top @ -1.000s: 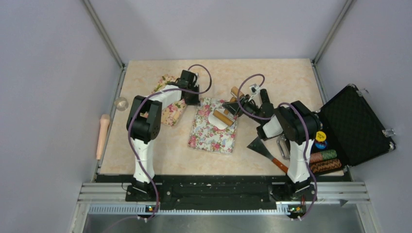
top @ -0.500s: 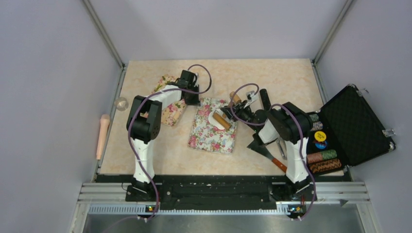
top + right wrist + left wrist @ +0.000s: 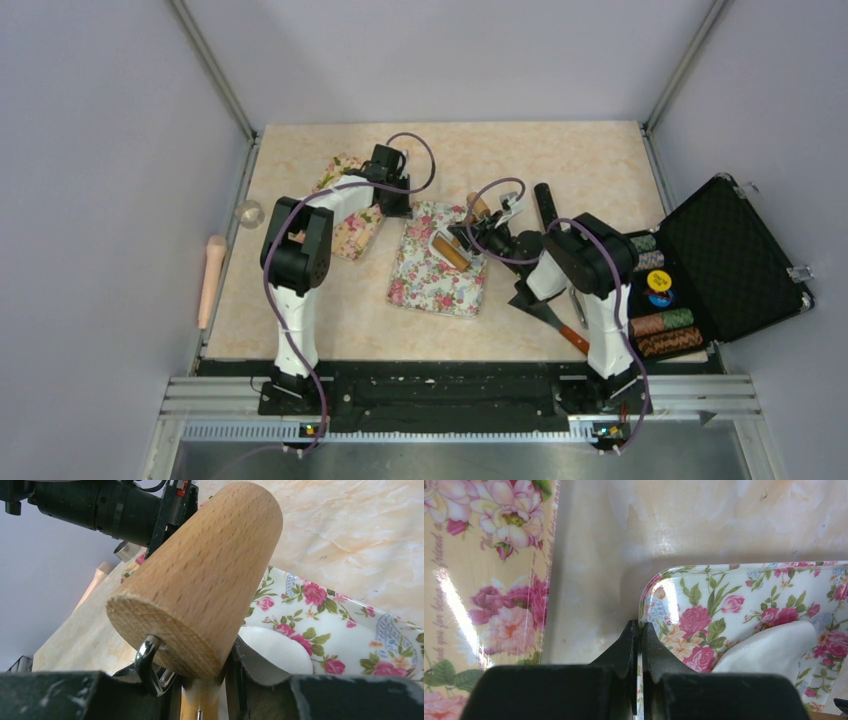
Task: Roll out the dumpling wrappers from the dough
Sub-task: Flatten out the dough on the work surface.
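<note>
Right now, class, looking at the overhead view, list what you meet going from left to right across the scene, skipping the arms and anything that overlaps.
wooden pin → clear round object → yellow floral tray → white floral tray → scraper → open black case

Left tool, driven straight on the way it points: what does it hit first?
The left tool pinches the tray rim; ahead, most likely the bare table first. Depth is unclear.
</note>
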Controlling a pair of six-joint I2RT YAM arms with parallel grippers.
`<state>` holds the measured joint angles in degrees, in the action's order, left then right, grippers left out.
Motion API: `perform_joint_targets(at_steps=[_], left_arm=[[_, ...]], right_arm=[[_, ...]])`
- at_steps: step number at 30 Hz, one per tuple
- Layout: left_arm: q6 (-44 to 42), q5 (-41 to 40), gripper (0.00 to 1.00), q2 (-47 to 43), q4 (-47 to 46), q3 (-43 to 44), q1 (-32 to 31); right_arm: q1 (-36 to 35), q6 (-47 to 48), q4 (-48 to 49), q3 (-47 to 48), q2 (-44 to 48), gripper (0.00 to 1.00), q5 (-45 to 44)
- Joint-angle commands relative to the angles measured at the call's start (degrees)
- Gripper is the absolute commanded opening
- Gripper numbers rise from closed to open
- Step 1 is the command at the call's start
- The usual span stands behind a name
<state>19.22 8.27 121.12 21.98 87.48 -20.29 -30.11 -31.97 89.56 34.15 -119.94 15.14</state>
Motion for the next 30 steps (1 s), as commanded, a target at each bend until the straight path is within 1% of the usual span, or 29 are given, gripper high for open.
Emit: perform_joint_targets(at_steps=[1, 16, 22, 23, 25, 27, 30], left_arm=[[0.5, -0.6, 0.0, -0.3, 3.6, -2.0, -0.6], [0.6, -0.6, 0.0, -0.7, 3.6, -2.1, -0.5], [0.6, -0.7, 0.0, -0.9, 3.5, -2.2, -0.5], [0.6, -0.6, 0.0, -0.8, 3.5, -2.2, -0.5], [0.6, -0.4, 0.0, -0.8, 3.5, -2.2, -0.5], [0.6, -0.4, 0.0, -0.8, 3.4, -2.5, -0.5], [0.5, 0.2, 0.0, -0.5, 3.3, -2.3, -0.5]], right_arm=[[-3.4, 7.4, -3.0, -3.3, -6.0, 0.0, 0.9], [-6.8, 8.1, -2.4, -3.1, -8.0, 0.0, 1.3], [-7.1, 7.4, -1.8, -2.9, -8.5, 0.0, 1.9], [-6.7, 6.4, -0.9, -2.8, -8.3, 0.0, 3.0], [-5.2, 1.0, 1.2, -1.4, -7.1, 0.0, 7.3], [-3.1, -4.5, 2.7, 0.4, -3.8, 0.0, 11.4], [0.7, -7.8, 2.6, 1.0, 3.4, 0.0, 11.1]])
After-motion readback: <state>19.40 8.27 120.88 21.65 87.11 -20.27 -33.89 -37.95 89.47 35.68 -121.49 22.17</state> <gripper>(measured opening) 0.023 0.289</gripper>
